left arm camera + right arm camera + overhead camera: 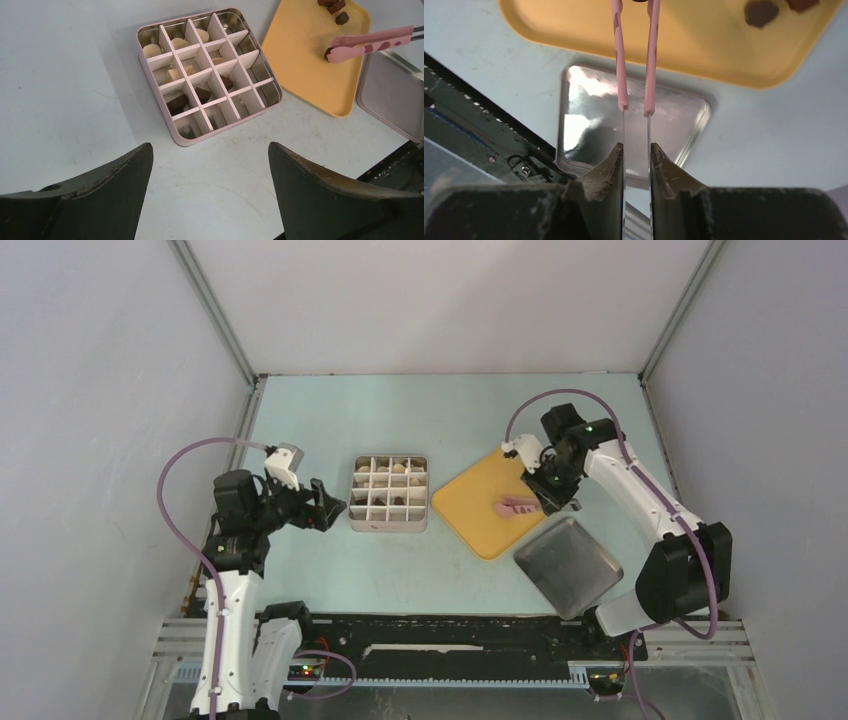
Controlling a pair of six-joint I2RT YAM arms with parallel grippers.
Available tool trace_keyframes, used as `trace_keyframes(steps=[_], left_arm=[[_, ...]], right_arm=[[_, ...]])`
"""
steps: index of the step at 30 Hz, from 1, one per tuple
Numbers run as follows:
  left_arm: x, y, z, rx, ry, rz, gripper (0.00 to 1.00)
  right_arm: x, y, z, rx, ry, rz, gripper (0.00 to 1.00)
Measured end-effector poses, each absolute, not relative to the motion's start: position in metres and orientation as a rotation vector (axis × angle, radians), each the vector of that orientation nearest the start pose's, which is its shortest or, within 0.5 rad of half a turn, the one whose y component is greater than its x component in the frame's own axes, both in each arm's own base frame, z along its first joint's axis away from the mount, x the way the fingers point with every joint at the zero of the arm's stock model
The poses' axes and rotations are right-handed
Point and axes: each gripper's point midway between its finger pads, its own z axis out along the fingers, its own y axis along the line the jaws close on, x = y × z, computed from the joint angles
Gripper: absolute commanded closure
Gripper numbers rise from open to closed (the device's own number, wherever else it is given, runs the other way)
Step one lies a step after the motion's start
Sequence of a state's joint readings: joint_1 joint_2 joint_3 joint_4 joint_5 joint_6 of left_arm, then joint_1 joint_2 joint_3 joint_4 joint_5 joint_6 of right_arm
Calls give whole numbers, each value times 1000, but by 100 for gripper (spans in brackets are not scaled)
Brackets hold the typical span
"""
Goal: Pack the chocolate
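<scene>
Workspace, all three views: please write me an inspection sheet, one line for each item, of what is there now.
Surface: pale blue table, no spill seen.
Job's things: chocolate in several cells of the divided box; dark pieces loose on the yellow tray.
Clutter: metal lid lying beside the tray.
Grippers: left gripper open, apart from the box; right gripper shut on pink tongs, tips at a dark piece.
Cables: purple cable looped on each arm.
Surroundings: grey walls; metal frame rails; black rail with wiring along the table's front edge.
</scene>
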State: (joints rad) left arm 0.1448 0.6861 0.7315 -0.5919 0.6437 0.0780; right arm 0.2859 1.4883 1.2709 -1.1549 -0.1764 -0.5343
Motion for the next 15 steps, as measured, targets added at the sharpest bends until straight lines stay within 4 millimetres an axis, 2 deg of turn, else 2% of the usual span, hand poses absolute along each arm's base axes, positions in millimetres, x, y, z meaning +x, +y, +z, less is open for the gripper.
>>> trace_keyframes(steps=[4, 11, 15], left_arm=[[234, -70, 204, 309, 2018, -539, 11], [233, -70, 204, 309, 2017, -539, 11], [233, -70, 205, 310, 2014, -538, 11]], right_arm=[[247, 117, 143, -1289, 2573, 271, 83], [251, 187, 185, -1425, 2373, 395, 82], [262, 218, 186, -1481, 2335, 435, 82]])
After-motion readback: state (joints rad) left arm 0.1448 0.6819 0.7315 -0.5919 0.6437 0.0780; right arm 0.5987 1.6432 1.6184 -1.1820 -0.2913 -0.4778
